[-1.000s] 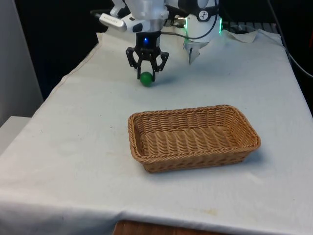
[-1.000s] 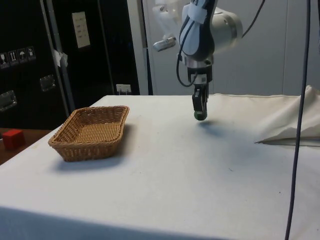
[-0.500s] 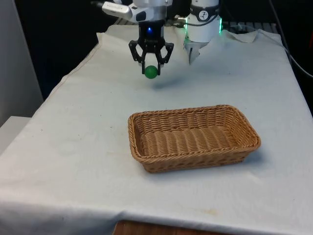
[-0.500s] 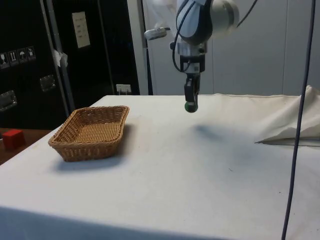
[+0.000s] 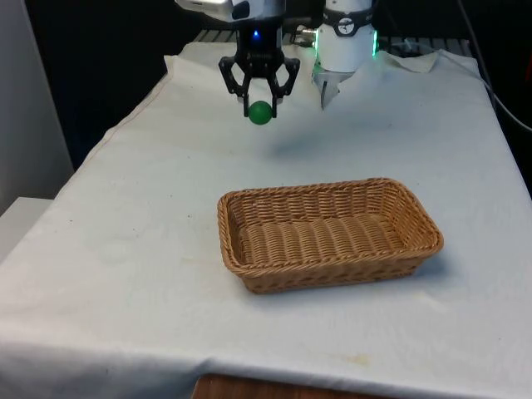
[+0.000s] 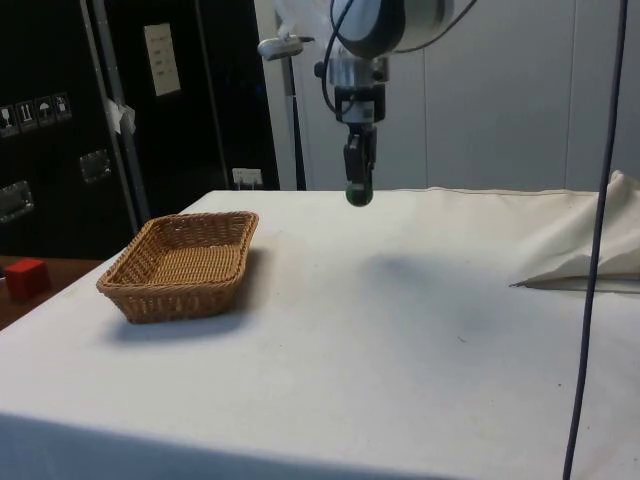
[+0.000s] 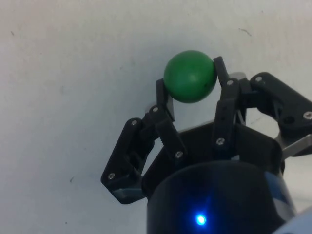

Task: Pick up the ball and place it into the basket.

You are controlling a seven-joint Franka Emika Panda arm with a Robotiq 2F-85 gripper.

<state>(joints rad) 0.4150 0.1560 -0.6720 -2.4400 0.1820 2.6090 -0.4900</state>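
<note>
Green ball [image 5: 260, 113]: off the cloth a second earlier, now raised higher and carried nearer the basket [image 5: 328, 235]; not yet above it. Gripper [image 5: 259, 106]: clenched on ball. Pick done, placing pending. Wrist view: fingertips [image 7: 163, 95] pinching ball's sides. Side view: height above table [image 6: 400, 330], gap to basket.

I have the claw [image 5: 260, 105] up above the table [image 5: 125, 241], toward the far end, with the ball [image 5: 260, 113] pinched between its fingertips [image 7: 164, 97] and well off the cloth. The basket [image 5: 328, 235] sits on the table nearer the front edge, well apart from the ball and toward the front view's right.
</note>
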